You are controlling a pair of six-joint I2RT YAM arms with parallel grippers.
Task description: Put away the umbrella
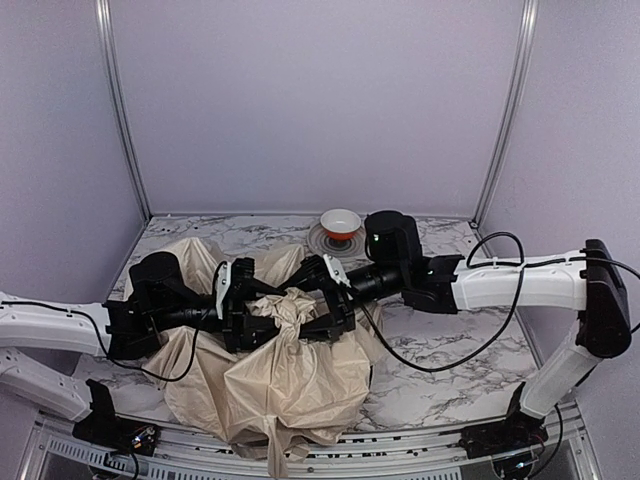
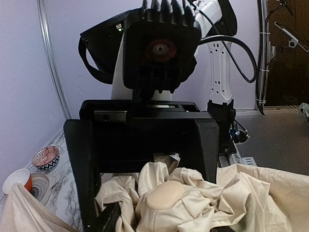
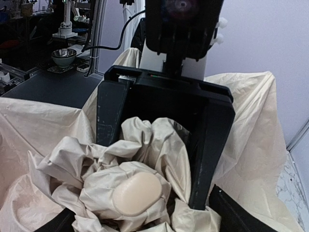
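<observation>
The umbrella [image 1: 270, 380] lies spread as wrinkled cream-beige fabric over the near middle of the marble table [image 1: 450, 340]. Its top is bunched into a knot with a smooth cream cap [image 2: 165, 194], which also shows in the right wrist view [image 3: 137, 193]. My left gripper [image 1: 252, 312] and right gripper [image 1: 322, 300] face each other across this knot. Each has its jaws partly open with bunched fabric between them. My left gripper's own fingers [image 2: 107, 217] show only at the bottom edge of the left wrist view, and my right gripper's fingers [image 3: 231, 212] likewise. The shaft and handle are hidden.
A red-and-white bowl [image 1: 340, 221] on a grey plate [image 1: 322, 241] stands at the back of the table, behind the right arm. It also shows in the left wrist view [image 2: 17, 180], with a patterned bowl [image 2: 46, 157] beyond it. Lilac walls enclose the back and both sides.
</observation>
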